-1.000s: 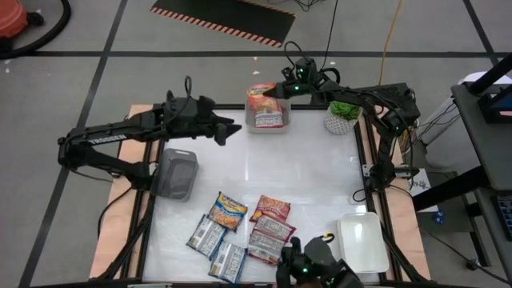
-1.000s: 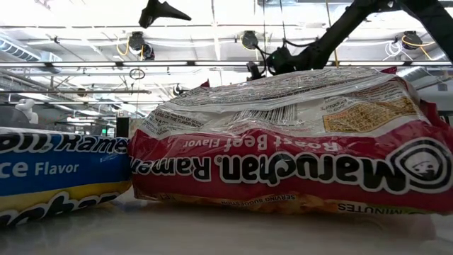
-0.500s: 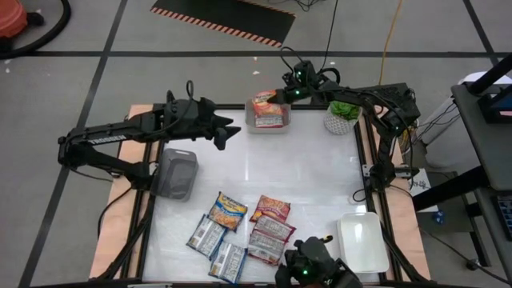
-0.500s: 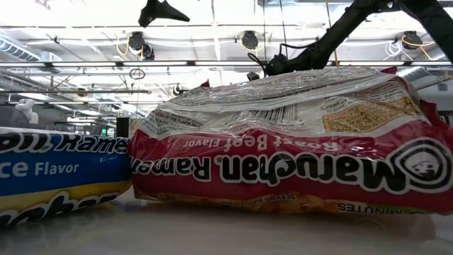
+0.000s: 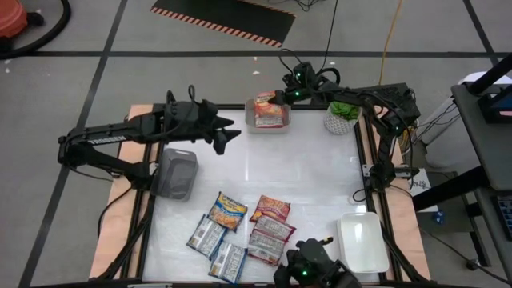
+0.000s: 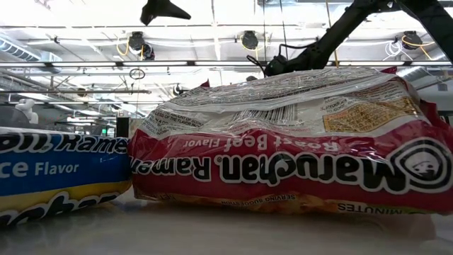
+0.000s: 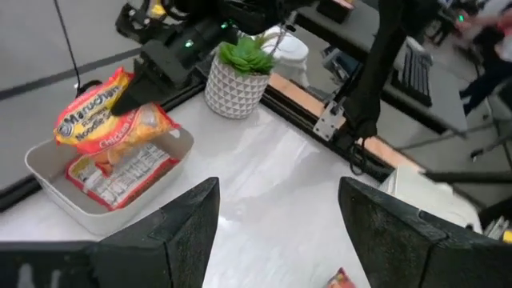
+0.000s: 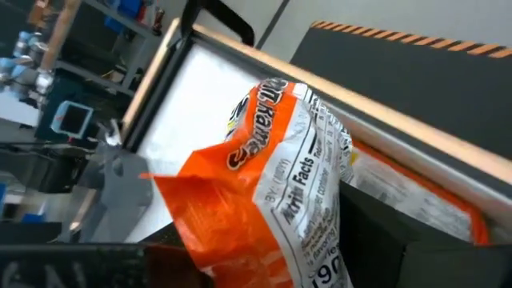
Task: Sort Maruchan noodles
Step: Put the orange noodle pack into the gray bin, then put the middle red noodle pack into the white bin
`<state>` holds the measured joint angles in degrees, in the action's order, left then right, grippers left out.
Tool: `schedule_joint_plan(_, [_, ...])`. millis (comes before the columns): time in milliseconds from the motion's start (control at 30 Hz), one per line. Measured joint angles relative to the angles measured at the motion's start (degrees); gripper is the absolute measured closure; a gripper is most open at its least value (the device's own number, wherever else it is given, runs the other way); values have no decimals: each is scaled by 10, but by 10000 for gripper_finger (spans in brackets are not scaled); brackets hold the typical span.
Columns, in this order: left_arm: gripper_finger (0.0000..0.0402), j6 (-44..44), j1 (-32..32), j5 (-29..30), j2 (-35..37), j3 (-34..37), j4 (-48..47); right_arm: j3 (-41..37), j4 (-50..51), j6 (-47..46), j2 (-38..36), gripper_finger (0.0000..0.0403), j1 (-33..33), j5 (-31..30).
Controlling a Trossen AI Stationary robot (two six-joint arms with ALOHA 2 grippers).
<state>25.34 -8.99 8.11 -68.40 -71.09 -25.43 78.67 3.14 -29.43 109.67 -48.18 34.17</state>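
Clamped between the jaws of the right gripper (image 5: 276, 98), an orange plastic noodle packet (image 7: 112, 116) hangs just above the clear rectangular tray (image 7: 56, 180), so it should go down flat before release, while the left gripper (image 5: 228, 132) waits open, well apart.

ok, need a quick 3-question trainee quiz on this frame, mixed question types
1. True or false: the right gripper holds an orange packet over the clear tray.
2. The left gripper is: A) shut on a packet B) open, empty, above the table C) inside the grey tray.
3. What stands beside the clear tray at the table's far edge?

Key: 1 true; 2 B; 3 a potted plant.
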Motion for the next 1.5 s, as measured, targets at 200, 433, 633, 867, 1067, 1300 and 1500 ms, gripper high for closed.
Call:
schedule_joint_plan(200, [142,-30,6,-1,0,0,0,-26,1,-2,0,197,7,0])
schedule_joint_plan(433, [142,-36,7,-16,0,0,-19,-29,-26,18,0,170,7,-1])
schedule_joint_plan(633, [142,-4,20,-35,0,0,-49,-29,-35,2,-37,135,7,-24])
schedule_joint_plan(867, [142,-14,42,-58,1,0,-69,-29,1,31,-105,130,6,-72])
schedule_joint_plan(1067, [142,-12,53,-63,1,0,-94,-29,41,37,-187,139,24,-89])
schedule_joint_plan(1300, [142,-26,76,-83,1,0,-91,-29,122,73,-284,140,93,-136])
schedule_joint_plan(1500, [142,-51,92,-81,1,0,-91,-29,220,104,-331,140,170,-154])
